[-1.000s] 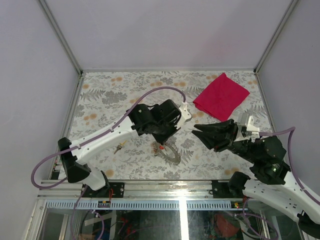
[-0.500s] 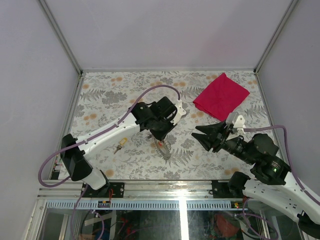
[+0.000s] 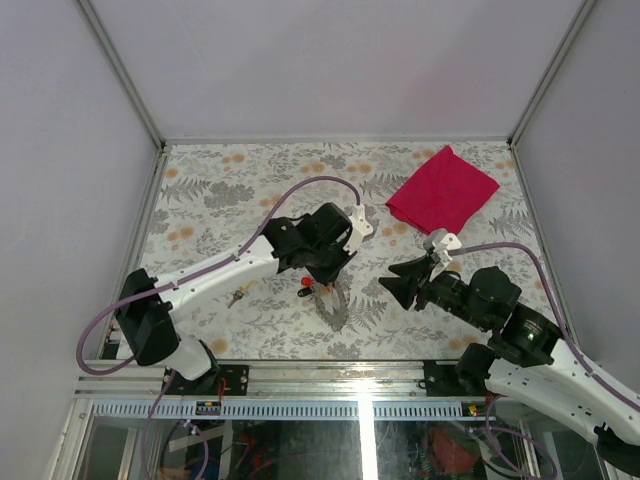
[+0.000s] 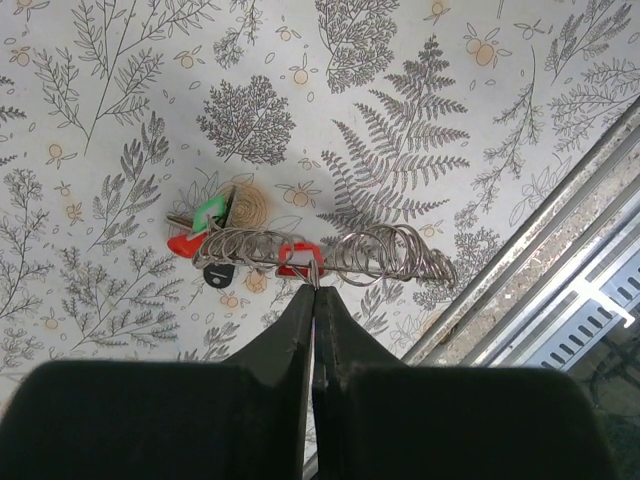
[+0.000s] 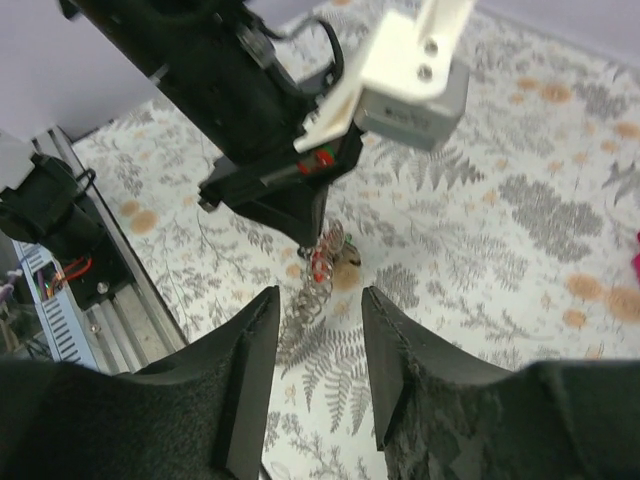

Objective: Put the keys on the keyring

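Note:
My left gripper (image 3: 322,280) is shut on a wire loop of the keyring (image 3: 335,305), a long coil of metal rings hanging just over the table. In the left wrist view the gripper (image 4: 315,290) pinches the coil (image 4: 380,258) at its middle; a red key (image 4: 295,258), another red head (image 4: 183,243), a green tag (image 4: 210,213) and a twine ball (image 4: 250,207) hang with it. A brass key (image 3: 237,297) lies alone on the table to the left. My right gripper (image 3: 390,277) is open and empty just right of the coil (image 5: 318,275), its fingers (image 5: 250,370) pointing towards it.
A red cloth (image 3: 443,192) lies at the back right. The table's metal front rail (image 4: 540,260) runs close to the coil. White walls enclose the table on the left, back and right sides.
My right gripper has moved down, still open. My left gripper has shifted slightly with the coil, which now hangs narrower beneath it.

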`<action>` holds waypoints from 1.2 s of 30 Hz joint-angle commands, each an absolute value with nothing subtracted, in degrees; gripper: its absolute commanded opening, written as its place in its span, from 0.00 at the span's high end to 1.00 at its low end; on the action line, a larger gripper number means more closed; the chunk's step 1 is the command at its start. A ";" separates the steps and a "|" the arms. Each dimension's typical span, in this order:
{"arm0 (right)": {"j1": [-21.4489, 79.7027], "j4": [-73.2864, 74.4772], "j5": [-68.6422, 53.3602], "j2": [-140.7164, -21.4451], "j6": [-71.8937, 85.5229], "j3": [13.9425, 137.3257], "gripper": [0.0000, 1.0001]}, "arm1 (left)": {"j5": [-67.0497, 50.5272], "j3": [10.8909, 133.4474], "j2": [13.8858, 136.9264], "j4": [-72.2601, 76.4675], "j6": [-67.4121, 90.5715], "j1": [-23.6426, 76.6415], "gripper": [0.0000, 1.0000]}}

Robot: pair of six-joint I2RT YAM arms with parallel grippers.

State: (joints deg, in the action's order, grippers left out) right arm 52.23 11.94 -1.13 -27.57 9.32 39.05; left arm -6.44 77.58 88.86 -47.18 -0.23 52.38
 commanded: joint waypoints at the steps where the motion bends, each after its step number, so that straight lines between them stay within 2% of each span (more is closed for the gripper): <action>1: 52.34 12.57 2.35 -28.97 13.70 37.94 0.54 | -7.35 74.90 87.33 -38.82 1.98 52.15 1.00; 11: 52.31 13.79 10.61 -27.40 19.35 36.04 0.52 | -7.75 74.78 95.14 -30.20 4.97 52.12 1.00; 20: 52.34 14.63 13.11 -26.59 21.40 34.64 0.52 | -8.14 76.36 101.95 -25.10 7.13 52.12 1.00; 31: 52.32 17.53 17.29 -25.81 24.51 33.04 0.51 | -11.28 72.24 100.53 -21.97 8.03 52.12 1.00; 36: 52.36 17.92 15.26 -25.60 25.44 32.07 0.51 | -11.63 69.07 94.51 -19.64 8.29 52.13 1.00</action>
State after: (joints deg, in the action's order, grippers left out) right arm 52.23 18.74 14.85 -26.15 23.94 32.69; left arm -10.20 71.31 101.27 -25.19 7.53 52.38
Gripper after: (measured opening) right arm 0.491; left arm 0.010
